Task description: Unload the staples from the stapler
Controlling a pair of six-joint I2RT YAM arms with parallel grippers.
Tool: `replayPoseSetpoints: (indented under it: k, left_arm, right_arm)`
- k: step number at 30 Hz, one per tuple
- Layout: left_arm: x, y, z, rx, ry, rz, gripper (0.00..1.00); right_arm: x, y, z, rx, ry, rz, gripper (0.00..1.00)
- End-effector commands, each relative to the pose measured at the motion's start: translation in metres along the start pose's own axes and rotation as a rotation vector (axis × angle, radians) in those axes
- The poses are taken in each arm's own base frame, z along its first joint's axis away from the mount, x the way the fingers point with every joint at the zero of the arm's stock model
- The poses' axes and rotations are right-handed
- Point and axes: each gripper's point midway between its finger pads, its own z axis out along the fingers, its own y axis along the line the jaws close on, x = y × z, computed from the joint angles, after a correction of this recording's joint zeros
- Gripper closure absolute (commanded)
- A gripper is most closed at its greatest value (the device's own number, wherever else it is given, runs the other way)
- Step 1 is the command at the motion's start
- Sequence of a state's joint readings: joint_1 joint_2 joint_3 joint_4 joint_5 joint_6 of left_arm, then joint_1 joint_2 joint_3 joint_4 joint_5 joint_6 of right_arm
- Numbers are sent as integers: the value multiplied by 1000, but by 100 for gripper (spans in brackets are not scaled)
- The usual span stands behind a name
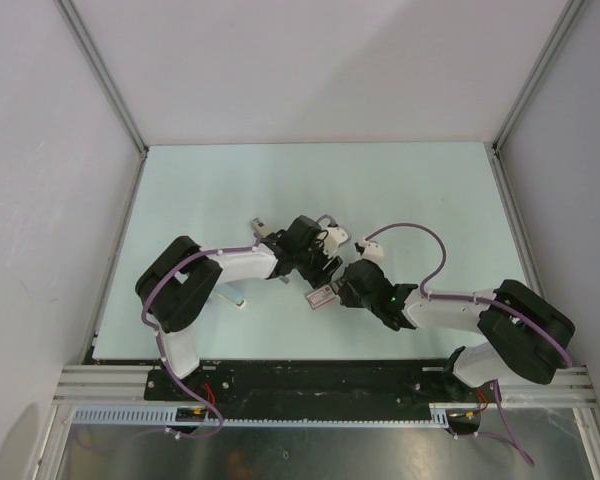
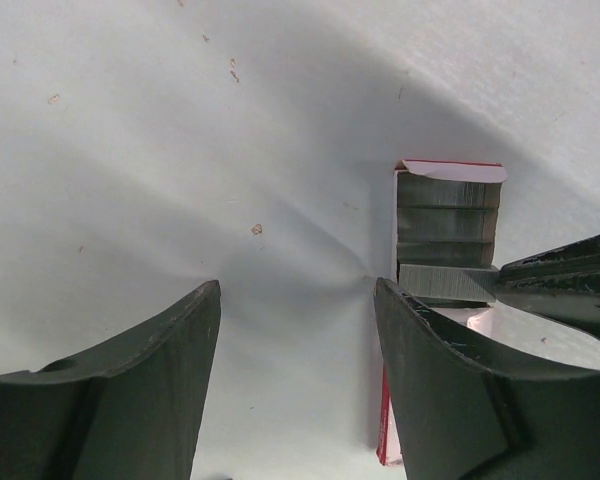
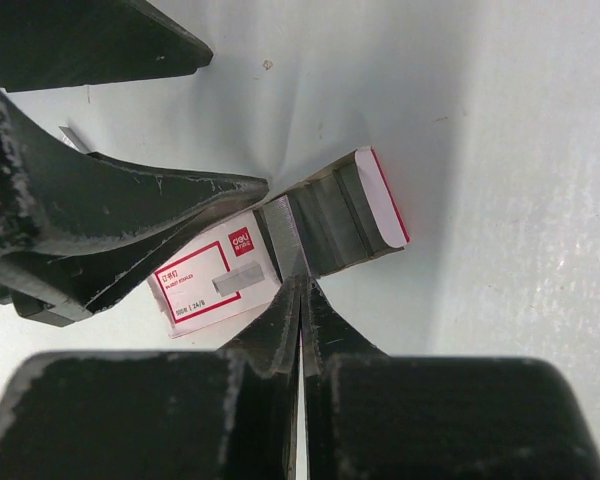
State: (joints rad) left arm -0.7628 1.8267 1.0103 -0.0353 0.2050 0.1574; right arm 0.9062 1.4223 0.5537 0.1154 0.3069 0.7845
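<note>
Staples (image 3: 325,212) lie in grey strips in the pulled-out tray of a red-and-white staple box (image 3: 205,285), mid-table between the two wrists. Right gripper (image 3: 300,288) is clenched, fingers pressed flat together, tips touching the near end strip of staples (image 2: 445,283). Can't tell if that strip is actually pinched or only touched. Left gripper (image 2: 295,295) is released, jaws wide apart, nothing between them but bare table (image 2: 180,150). Its one finger (image 3: 130,205) lies over the box's printed sleeve, just beside the right tips. In the top view both arms reach inward, grippers nearly meeting over the box (image 1: 322,297). Table surface is pale with small specks.
</note>
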Motion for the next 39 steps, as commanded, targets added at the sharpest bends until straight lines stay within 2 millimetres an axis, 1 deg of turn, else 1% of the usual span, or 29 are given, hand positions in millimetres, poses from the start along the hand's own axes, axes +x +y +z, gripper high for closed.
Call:
replayPoseSetpoints:
  k: [1,10,16,21,23,26,30,35,39]
  left_arm:
    - [27,-7,0,41,79,-18,32]
    - [31,-8,1,51,87,-17,32]
    - [26,-9,-1,54,76,-16,32]
    - [20,-5,-5,41,59,-19,32]
    - [16,-1,-8,42,51,-34,31]
    - [8,7,-15,42,33,-63,31]
    - [-5,14,-28,44,5,-87,30]
    - [-19,18,-44,55,-29,-109,29]
    - [-28,22,-56,66,-52,-135,28]
  right_arm:
    - [-7,2,4,-11,-30,9,100]
    - [-7,3,7,-18,-27,9,100]
    - [-5,0,6,-9,-17,4,100]
    - [1,-3,2,10,1,-13,100]
    - [2,-5,-1,17,4,-17,99]
    - [2,-4,-7,13,5,-19,94]
    - [-4,0,-16,-7,-7,-19,89]
    - [-19,11,-25,-59,-49,-3,89]
    - [-28,14,-19,-80,-67,14,92]
